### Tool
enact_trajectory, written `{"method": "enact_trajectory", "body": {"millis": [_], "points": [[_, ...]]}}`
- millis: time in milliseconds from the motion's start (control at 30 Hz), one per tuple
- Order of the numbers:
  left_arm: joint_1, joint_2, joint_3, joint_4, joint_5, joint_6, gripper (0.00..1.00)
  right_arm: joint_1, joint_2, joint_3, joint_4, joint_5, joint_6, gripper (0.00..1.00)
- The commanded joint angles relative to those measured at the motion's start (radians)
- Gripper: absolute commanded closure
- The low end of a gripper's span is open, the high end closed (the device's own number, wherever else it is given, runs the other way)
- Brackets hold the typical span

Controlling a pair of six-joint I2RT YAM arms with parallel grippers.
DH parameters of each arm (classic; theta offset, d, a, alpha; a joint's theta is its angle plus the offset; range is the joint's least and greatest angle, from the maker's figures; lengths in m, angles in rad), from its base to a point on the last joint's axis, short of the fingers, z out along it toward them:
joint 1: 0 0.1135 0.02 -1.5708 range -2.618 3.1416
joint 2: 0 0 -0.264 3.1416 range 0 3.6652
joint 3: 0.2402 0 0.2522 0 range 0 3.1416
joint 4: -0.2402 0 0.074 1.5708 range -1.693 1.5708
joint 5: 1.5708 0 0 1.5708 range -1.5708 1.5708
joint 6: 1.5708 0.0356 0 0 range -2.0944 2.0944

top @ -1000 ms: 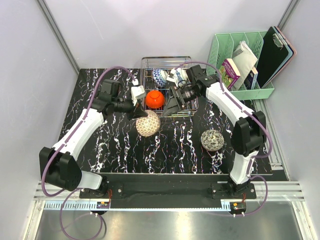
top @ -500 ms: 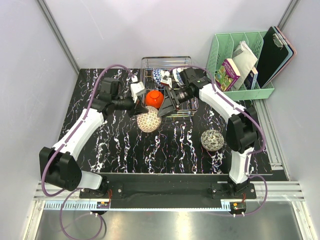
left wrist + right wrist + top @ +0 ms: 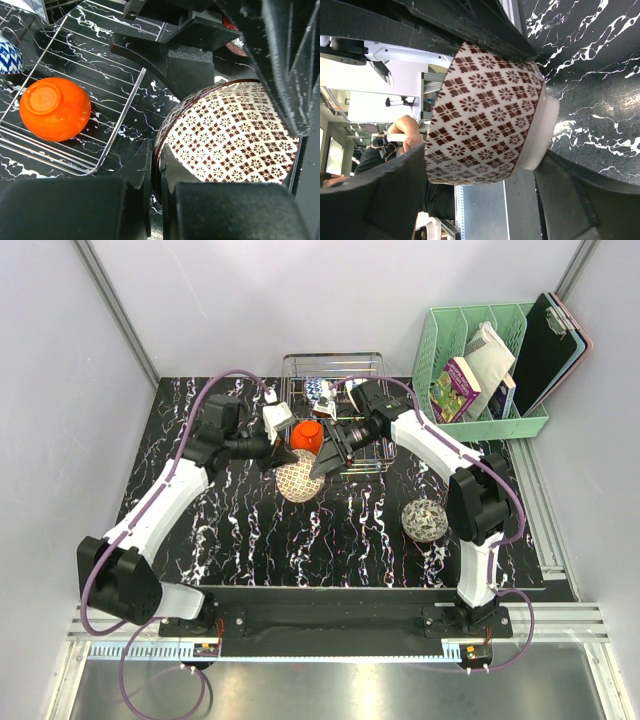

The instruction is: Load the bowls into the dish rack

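A bowl (image 3: 298,481) with a brown-on-cream net pattern hangs tilted just in front of the dish rack (image 3: 335,357). My left gripper (image 3: 279,457) is shut on its rim (image 3: 159,142); the pinch shows in the left wrist view (image 3: 156,150). My right gripper (image 3: 322,456) is open and straddles the same bowl (image 3: 485,110), one finger by the rim and the other by the foot (image 3: 485,156). An orange bowl (image 3: 308,436) lies upside down in the rack (image 3: 55,108). A blue-and-white bowl (image 3: 318,390) sits at the rack's back. Another patterned bowl (image 3: 424,519) rests on the table to the right.
A mint-green organiser (image 3: 487,370) with books and a clipboard stands at the back right. The rack's front wire edge (image 3: 121,120) runs just behind the held bowl. Grey walls close the table at the back and sides.
My right gripper has moved a little left and now sits around the patterned bowl. My left gripper has carried that bowl a little up toward the rack.
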Motion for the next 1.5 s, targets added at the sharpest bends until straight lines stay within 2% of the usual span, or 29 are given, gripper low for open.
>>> {"method": "enact_trajectory", "body": {"millis": [0,100,333,600,733,833,867,933,967,1033,1067,1100,1133,1167,1200,1233,1267,1467], "points": [[-0.001,-0.052,0.005,0.103,0.0,-0.02,1.0,0.012,-0.003,0.024,0.021,-0.053,0.01,0.16],[-0.001,-0.06,-0.001,0.108,-0.006,-0.02,1.0,0.01,-0.012,0.027,0.022,-0.075,0.012,0.22],[-0.001,-0.077,-0.019,0.14,-0.051,-0.046,1.0,0.004,0.008,0.066,0.028,-0.142,0.039,0.18],[-0.004,-0.1,-0.036,0.172,-0.097,-0.074,1.0,0.003,0.063,0.139,0.034,-0.168,0.064,0.19],[-0.004,-0.098,-0.045,0.185,-0.112,-0.075,1.0,0.003,0.066,0.148,0.034,-0.176,0.065,0.29],[-0.003,-0.097,-0.042,0.192,-0.115,-0.084,1.0,0.003,0.06,0.142,0.036,-0.179,0.061,0.45],[-0.003,-0.095,-0.044,0.195,-0.118,-0.087,1.0,0.003,0.056,0.142,0.034,-0.182,0.062,0.57],[-0.006,-0.094,-0.045,0.197,-0.126,-0.086,1.0,0.003,0.051,0.139,0.034,-0.182,0.059,0.67],[-0.004,-0.094,-0.047,0.197,-0.131,-0.086,0.97,0.003,0.045,0.138,0.034,-0.182,0.056,0.72],[-0.004,-0.094,-0.05,0.195,-0.143,-0.084,0.78,0.003,0.039,0.13,0.036,-0.167,0.052,0.88],[-0.006,-0.097,-0.05,0.195,-0.144,-0.083,0.64,0.003,0.034,0.127,0.036,-0.162,0.052,0.92],[-0.004,-0.098,-0.051,0.197,-0.147,-0.081,0.6,0.003,0.031,0.119,0.036,-0.141,0.049,1.0],[-0.004,-0.1,-0.053,0.197,-0.152,-0.081,0.53,0.001,0.029,0.118,0.038,-0.135,0.047,1.0],[-0.004,-0.102,-0.051,0.197,-0.157,-0.08,0.37,0.001,0.029,0.115,0.036,-0.124,0.049,1.0],[-0.004,-0.103,-0.05,0.195,-0.16,-0.081,0.28,0.001,0.028,0.109,0.038,-0.103,0.047,1.0],[-0.006,-0.105,-0.048,0.195,-0.166,-0.083,0.12,0.0,0.025,0.104,0.039,-0.093,0.047,1.0],[-0.004,-0.105,-0.047,0.197,-0.172,-0.083,0.01,-0.001,0.025,0.101,0.041,-0.077,0.045,1.0],[0.052,-0.12,-0.021,0.197,-0.218,-0.113,0.01,-0.028,0.005,0.115,0.03,0.196,0.041,1.0]]}}
